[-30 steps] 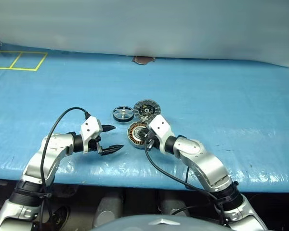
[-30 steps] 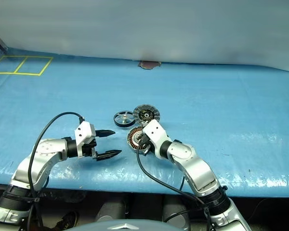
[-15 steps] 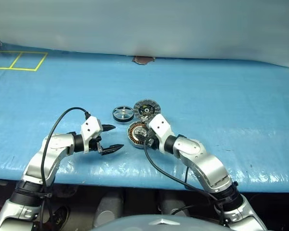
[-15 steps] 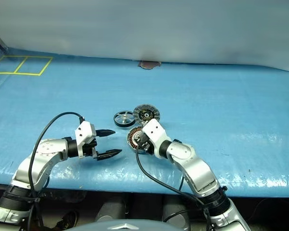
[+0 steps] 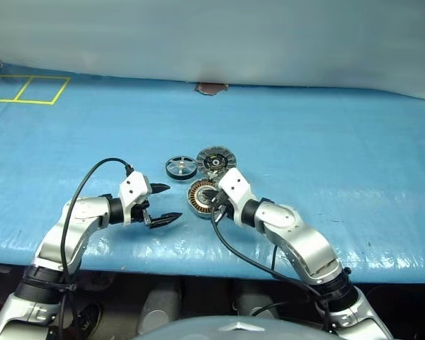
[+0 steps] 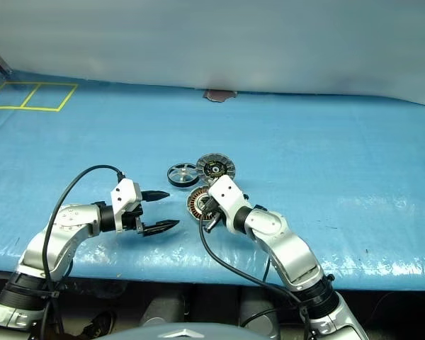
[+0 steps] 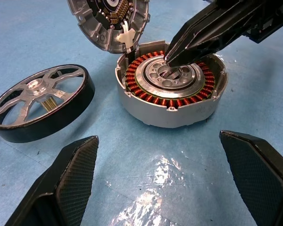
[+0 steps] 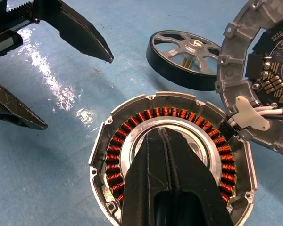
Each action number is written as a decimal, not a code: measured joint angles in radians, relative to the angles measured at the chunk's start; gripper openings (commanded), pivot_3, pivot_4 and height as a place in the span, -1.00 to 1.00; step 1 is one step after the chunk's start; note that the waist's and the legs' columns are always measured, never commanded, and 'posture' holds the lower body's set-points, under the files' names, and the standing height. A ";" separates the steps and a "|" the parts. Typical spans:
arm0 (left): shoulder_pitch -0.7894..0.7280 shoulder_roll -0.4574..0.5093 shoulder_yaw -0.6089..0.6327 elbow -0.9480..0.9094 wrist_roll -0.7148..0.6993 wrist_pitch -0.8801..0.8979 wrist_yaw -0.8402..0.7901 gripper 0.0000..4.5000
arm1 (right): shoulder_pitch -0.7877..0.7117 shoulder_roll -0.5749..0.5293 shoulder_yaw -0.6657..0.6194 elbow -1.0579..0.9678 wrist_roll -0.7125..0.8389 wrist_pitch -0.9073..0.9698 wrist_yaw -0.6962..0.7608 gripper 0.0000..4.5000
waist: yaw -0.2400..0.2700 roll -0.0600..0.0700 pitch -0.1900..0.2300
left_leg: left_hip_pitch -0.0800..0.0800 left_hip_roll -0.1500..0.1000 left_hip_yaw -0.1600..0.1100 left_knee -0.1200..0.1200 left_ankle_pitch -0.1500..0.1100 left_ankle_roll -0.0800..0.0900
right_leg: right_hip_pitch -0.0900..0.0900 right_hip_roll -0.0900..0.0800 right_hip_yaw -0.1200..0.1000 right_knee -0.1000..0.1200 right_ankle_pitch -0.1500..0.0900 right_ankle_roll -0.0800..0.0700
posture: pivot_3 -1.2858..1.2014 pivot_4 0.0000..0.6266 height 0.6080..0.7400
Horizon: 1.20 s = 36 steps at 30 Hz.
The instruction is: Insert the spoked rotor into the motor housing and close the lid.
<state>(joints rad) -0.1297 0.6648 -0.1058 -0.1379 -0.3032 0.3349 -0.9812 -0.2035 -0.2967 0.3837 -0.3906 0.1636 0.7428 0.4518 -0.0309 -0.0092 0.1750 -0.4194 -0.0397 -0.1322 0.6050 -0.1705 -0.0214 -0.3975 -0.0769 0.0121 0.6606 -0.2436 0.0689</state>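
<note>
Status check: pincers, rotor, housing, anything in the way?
Left pincer open, empty. Right pincer shut, tips over the motor housing centre. Spoked rotor on the table beside it, lid open. Right pincer blocks insertion.

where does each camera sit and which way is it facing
Head eyes: on the head, looking forward and down at both arms, the housing, rotor and lid.
Left wrist: looks along the open left tool at the housing, with the right tool over it.
Right wrist: looks down the shut right tool at the housing's centre.
Both wrist views share housing, rotor, lid.
</note>
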 measured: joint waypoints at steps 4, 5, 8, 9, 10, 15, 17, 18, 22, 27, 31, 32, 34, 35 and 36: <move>0.000 -0.001 0.000 0.000 0.008 0.000 0.001 1.00 | 0.012 0.017 -0.001 0.027 -0.001 -0.020 -0.006 -0.99 | -0.002 0.000 0.000 | 0.002 0.000 0.000 0.000 0.000 0.000 | 0.001 0.000 0.000 0.000 0.000 0.000 | 0.03 -0.52 1.00; 0.000 -0.001 0.000 0.000 0.009 0.000 0.002 1.00 | 0.013 0.020 -0.003 0.029 0.000 -0.022 -0.010 -0.99 | -0.002 0.000 0.000 | 0.002 0.000 0.000 0.000 0.000 0.000 | 0.002 0.000 0.000 0.000 0.000 0.000 | 0.03 -0.52 1.00; 0.000 -0.002 0.000 0.000 0.010 0.000 0.004 1.00 | 0.014 0.021 -0.007 0.027 0.002 -0.020 -0.012 -0.99 | -0.002 0.000 0.000 | 0.002 0.000 0.000 0.000 0.000 0.000 | 0.001 0.000 0.000 0.000 0.000 0.000 | 0.03 -0.52 1.00; 0.000 -0.002 0.000 0.000 0.010 0.000 0.005 1.00 | 0.014 0.020 -0.007 0.025 0.002 -0.018 -0.012 -0.99 | -0.002 0.000 0.000 | 0.002 0.000 0.000 0.000 0.000 0.000 | 0.001 0.000 0.000 0.000 0.000 0.000 | 0.03 -0.52 1.00; 0.000 -0.002 0.000 0.000 0.011 0.000 0.006 1.00 | 0.014 0.017 -0.007 0.021 0.002 -0.016 -0.012 -0.99 | -0.002 0.000 0.000 | 0.002 0.000 0.000 0.000 0.000 0.000 | 0.001 0.000 0.000 0.000 0.000 0.000 | 0.03 -0.52 1.00; 0.000 -0.003 0.000 0.000 0.013 0.000 0.006 1.00 | 0.006 0.009 -0.015 -0.021 0.002 -0.011 -0.014 -0.99 | -0.002 0.000 0.000 | 0.001 0.000 0.000 0.000 0.000 0.000 | 0.001 0.000 0.000 0.000 0.000 0.000 | 0.03 -0.52 1.00; 0.000 -0.003 0.000 0.000 0.013 0.000 0.006 1.00 | -0.007 0.009 -0.024 -0.024 0.002 -0.011 -0.015 -0.99 | -0.002 0.000 0.000 | 0.001 0.000 0.000 0.000 0.000 0.000 | 0.001 0.000 0.000 0.000 0.000 0.000 | 0.03 -0.52 1.00; 0.000 -0.004 0.000 0.000 0.013 0.000 0.006 1.00 | -0.008 0.009 -0.026 -0.024 0.002 -0.011 -0.015 -0.99 | -0.002 0.000 0.000 | 0.001 0.000 0.000 0.000 0.000 0.000 | 0.001 0.000 0.000 0.000 0.000 0.000 | 0.03 -0.52 1.00; 0.000 -0.005 0.000 0.000 0.014 0.000 0.006 1.00 | -0.005 0.015 -0.021 -0.014 0.000 -0.011 -0.016 -0.99 | -0.002 0.000 0.000 | 0.001 0.000 0.000 0.000 0.000 0.000 | 0.001 0.000 0.000 0.000 0.000 0.000 | 0.03 -0.52 1.00; -0.001 -0.005 0.000 0.001 0.015 0.001 0.009 1.00 | 0.017 0.033 -0.018 0.033 -0.003 -0.021 -0.025 -0.99 | -0.003 0.000 0.000 | 0.002 0.000 0.000 0.000 0.000 0.000 | 0.001 0.000 0.000 0.000 0.000 0.000 | 0.03 -0.52 1.00; -0.001 -0.006 0.000 0.001 0.015 0.001 0.014 1.00 | 0.017 0.032 -0.018 0.031 -0.007 -0.021 -0.032 -0.99 | -0.003 0.000 0.000 | 0.002 0.000 0.000 0.000 0.000 0.000 | 0.001 0.000 0.000 0.000 0.000 0.000 | 0.03 -0.52 1.00; -0.001 -0.006 0.000 0.001 0.015 0.001 0.014 1.00 | 0.017 0.031 -0.019 0.029 -0.008 -0.021 -0.033 -0.99 | -0.003 0.000 0.000 | 0.002 0.000 0.000 0.000 0.000 0.000 | 0.001 0.000 0.000 0.000 0.000 0.000 | 0.03 -0.52 1.00; -0.001 -0.006 0.000 0.001 0.015 0.001 0.016 1.00 | 0.016 0.026 -0.024 0.026 -0.013 -0.017 -0.038 -0.99 | -0.003 0.000 0.000 | 0.002 0.000 0.000 0.000 0.000 0.000 | 0.001 0.000 0.000 0.000 0.000 0.000 | 0.03 -0.52 1.00; -0.001 -0.006 0.000 0.001 0.015 0.001 0.017 1.00 | 0.011 0.023 -0.029 0.021 -0.017 -0.014 -0.040 -0.99 | -0.003 0.000 0.000 | 0.002 0.000 0.000 0.000 0.000 0.000 | 0.001 0.000 0.000 0.000 0.000 0.000 | 0.03 -0.52 1.00; -0.001 -0.006 0.000 0.001 0.015 0.001 0.018 1.00 | 0.005 0.021 -0.031 0.016 -0.018 -0.013 -0.041 -0.99 | -0.003 0.000 0.000 | 0.001 0.000 0.000 0.000 0.000 0.000 | 0.001 0.000 0.000 0.000 0.000 0.000 | 0.03 -0.52 1.00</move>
<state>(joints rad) -0.1308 0.6589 -0.1057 -0.1373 -0.2884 0.3358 -0.9636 -0.1983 -0.2757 0.3524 -0.3745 0.1458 0.7301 0.4111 -0.0341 -0.0092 0.1750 -0.4180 -0.0397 -0.1321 0.6051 -0.1705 -0.0214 -0.3968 -0.0770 0.0125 0.6605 -0.2437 0.0689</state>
